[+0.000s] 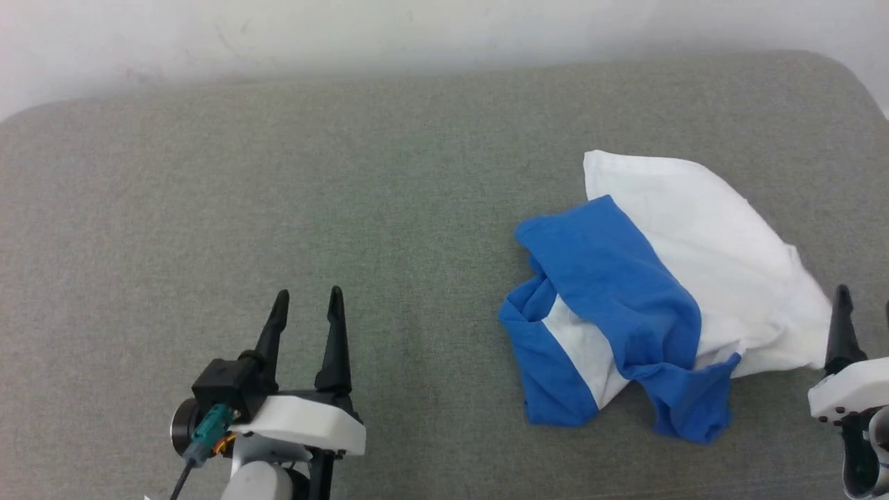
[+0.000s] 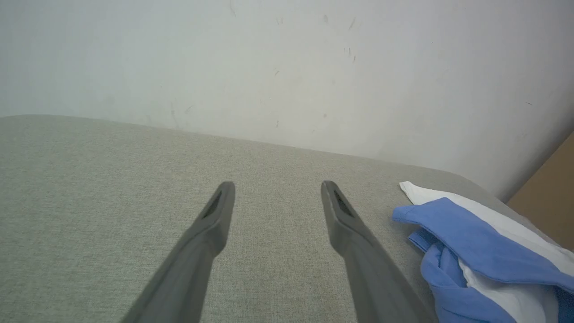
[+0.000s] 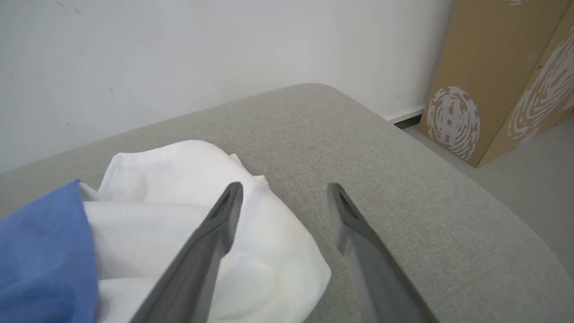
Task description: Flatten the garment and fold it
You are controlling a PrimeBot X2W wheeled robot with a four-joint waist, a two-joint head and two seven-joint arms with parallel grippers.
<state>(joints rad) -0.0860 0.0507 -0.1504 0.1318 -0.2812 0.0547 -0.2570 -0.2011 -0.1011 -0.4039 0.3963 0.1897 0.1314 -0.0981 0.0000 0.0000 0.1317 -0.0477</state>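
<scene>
The garment (image 1: 667,278) lies crumpled on the right part of the grey cushion, white with a broad blue band and blue trim bunched at its near side. My left gripper (image 1: 309,298) stands open at the lower left, well apart from the cloth, with nothing between its fingers. In the left wrist view the garment (image 2: 484,251) sits to the right of the left gripper (image 2: 278,188). My right gripper (image 3: 284,190) is open just at the garment's (image 3: 179,188) right edge, its left finger over the white cloth, holding nothing. One right finger (image 1: 842,326) shows at the head view's right edge.
The grey cushion (image 1: 347,173) ends at a white wall (image 1: 417,28) behind. Its rounded right end drops to the floor, where a brown cardboard box (image 3: 502,76) with white prints stands. Bare cushion stretches left of the garment.
</scene>
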